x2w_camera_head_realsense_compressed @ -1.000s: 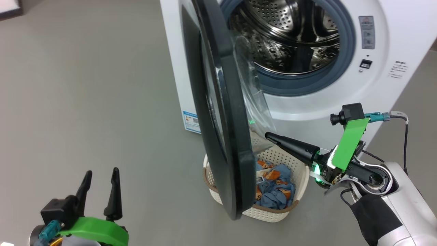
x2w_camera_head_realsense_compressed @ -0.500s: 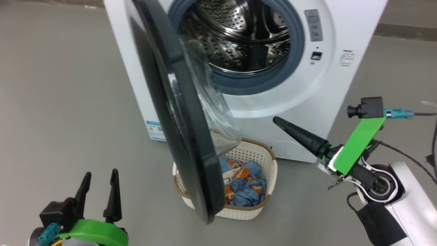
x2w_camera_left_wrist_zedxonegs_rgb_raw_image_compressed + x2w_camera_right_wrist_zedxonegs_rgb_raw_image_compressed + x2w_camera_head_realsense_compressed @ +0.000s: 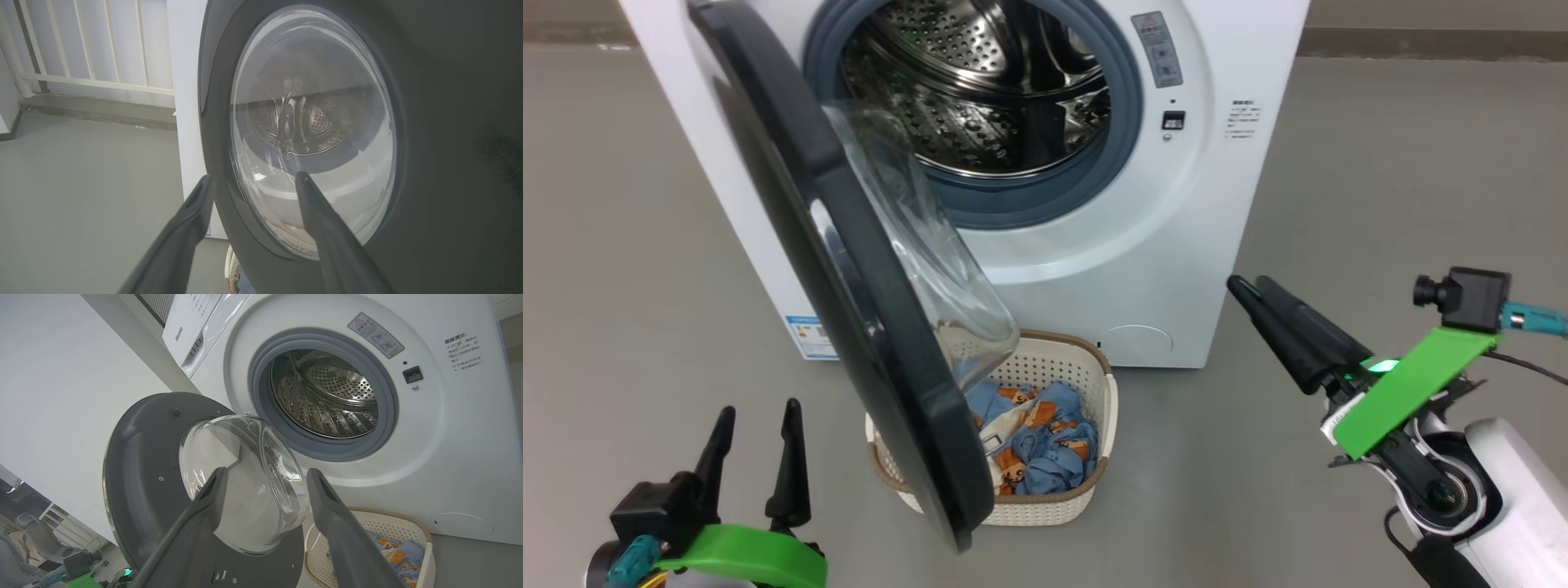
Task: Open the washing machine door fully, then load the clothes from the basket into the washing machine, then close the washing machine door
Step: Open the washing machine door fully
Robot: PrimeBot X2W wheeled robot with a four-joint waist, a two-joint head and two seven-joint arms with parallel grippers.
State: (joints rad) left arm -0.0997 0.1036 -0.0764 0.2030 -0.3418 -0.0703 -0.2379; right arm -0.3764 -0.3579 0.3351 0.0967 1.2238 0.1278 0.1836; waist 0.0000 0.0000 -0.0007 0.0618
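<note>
Lower left, left claw (image 3: 758, 408): spread apart, empty, pointing at outer face of door (image 3: 931, 441). Lower right, right claw (image 3: 266, 471): spread apart, empty, clear of door, aimed toward its glass bowl (image 3: 253, 449). Door stands partly open from washing machine (image 3: 1160, 269), overhanging basket (image 3: 1045, 510). Basket on floor (image 3: 1339, 204) just before machine; clothes (image 3: 1045, 457) inside. Drum (image 3: 980, 106) exposed.
</note>
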